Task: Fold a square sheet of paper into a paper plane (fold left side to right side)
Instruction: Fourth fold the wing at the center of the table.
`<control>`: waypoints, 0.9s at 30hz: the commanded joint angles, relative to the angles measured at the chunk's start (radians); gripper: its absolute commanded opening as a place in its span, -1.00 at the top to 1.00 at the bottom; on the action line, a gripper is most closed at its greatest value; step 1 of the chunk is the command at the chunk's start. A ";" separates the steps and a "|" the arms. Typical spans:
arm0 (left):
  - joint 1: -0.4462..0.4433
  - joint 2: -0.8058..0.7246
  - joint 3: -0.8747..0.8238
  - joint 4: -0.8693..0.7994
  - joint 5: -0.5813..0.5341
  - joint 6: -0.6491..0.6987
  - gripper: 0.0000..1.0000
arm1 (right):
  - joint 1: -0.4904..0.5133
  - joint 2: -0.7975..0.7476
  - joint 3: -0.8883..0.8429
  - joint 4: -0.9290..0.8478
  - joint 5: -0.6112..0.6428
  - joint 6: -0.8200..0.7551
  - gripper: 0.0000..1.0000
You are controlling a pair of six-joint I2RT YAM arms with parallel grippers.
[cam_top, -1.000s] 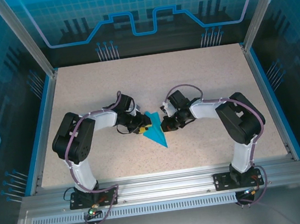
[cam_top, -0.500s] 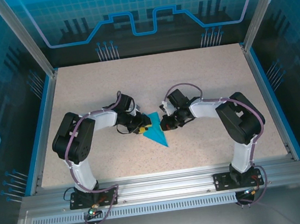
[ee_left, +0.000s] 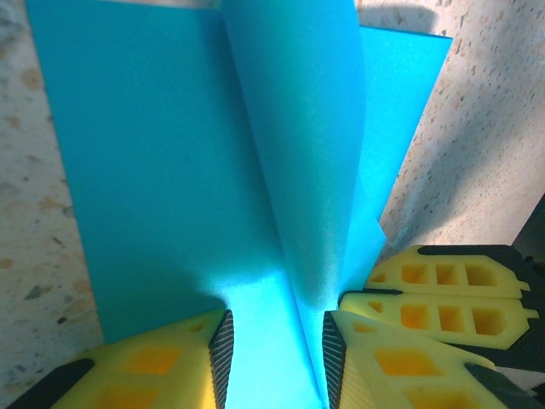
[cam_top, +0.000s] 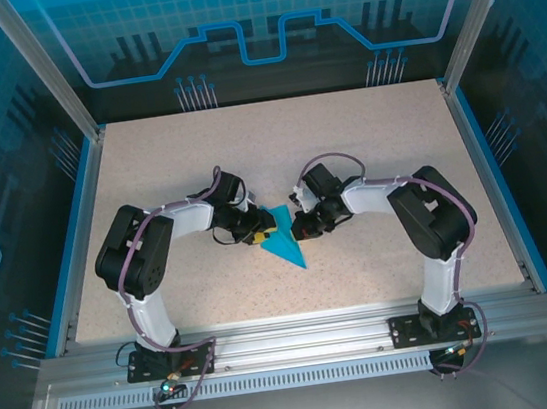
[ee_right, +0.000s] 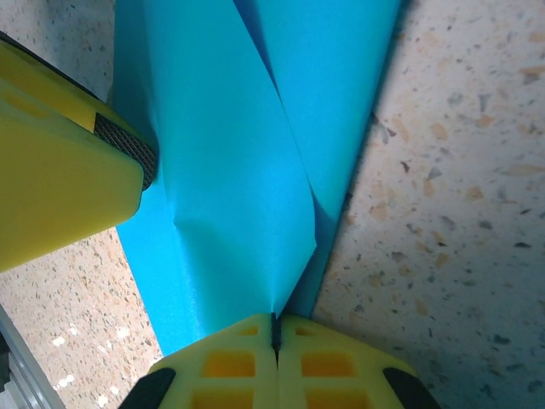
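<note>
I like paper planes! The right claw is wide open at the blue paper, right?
Not quite. The right claw is shut, not wide open: it pinches the edge of a flap of the blue paper. The right wrist view shows this.

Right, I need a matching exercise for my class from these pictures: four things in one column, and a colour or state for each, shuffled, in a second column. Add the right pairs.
Column A
1. left gripper
2. right gripper
3. paper plane
4. table

Column B
a. speckled beige
b. teal-blue, pointed tip toward the arms' bases
c. jaws shut, pinching a paper edge
d. jaws apart, a raised flap between them

Pairs: 1-d, 2-c, 3-b, 4-a
</note>
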 commanded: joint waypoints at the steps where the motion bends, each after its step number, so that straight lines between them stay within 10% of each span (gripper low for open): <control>1: -0.006 -0.027 0.022 -0.058 -0.021 0.035 0.25 | 0.020 0.048 0.009 -0.070 0.043 -0.019 1.00; 10: -0.004 -0.140 0.103 -0.158 -0.059 0.099 0.19 | 0.023 0.056 0.017 -0.114 0.086 -0.022 1.00; 27: -0.037 0.087 0.209 -0.087 0.031 0.071 0.87 | 0.027 0.064 0.028 -0.135 0.102 -0.025 1.00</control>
